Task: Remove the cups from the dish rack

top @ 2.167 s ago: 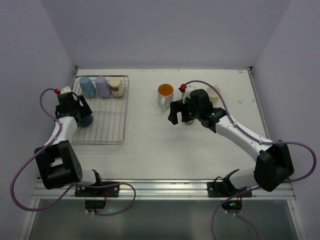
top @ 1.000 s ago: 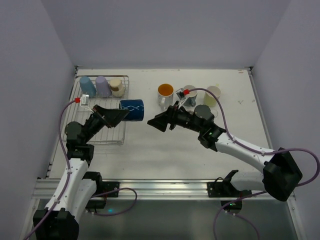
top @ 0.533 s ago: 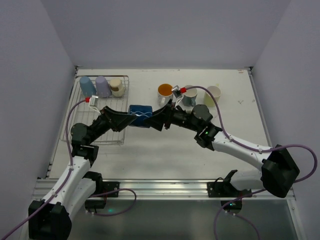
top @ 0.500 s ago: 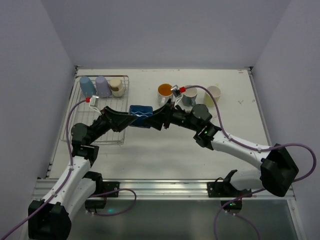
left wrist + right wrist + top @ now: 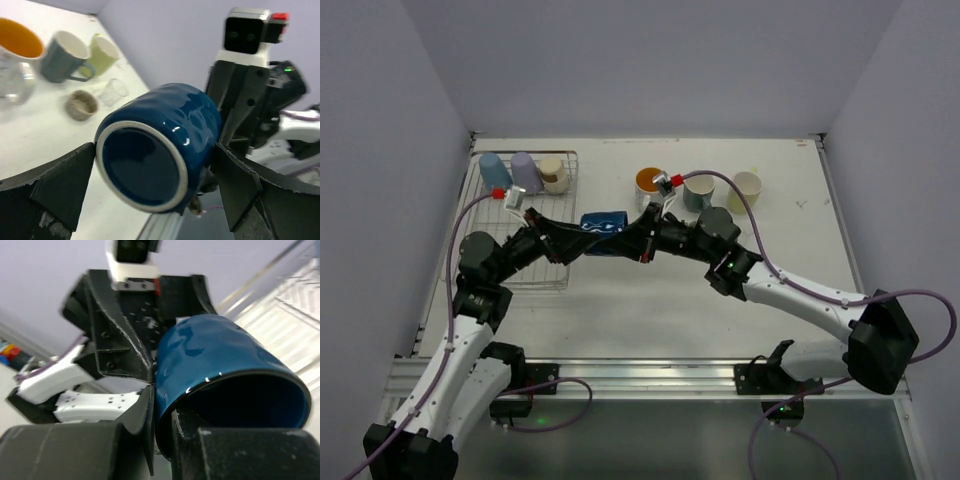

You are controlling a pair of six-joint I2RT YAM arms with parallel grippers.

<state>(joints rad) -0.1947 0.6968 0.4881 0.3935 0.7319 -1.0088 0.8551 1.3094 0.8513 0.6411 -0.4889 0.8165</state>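
The left gripper is holding its jaws wide apart on both sides of the navy mug, not squeezing it. The right gripper is pinching the mug's rim, with one finger inside. The mug is hanging sideways in the air just beside the dish rack, its bottom pointing at the left gripper and its mouth at the right one.

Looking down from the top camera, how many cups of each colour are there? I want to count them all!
Light blue cup: 1
Lavender cup: 1
Beige cup: 1
Navy cup: 1
Orange-inside cup: 1
Grey cup: 1
Yellow-green cup: 1
Total in that view: 7
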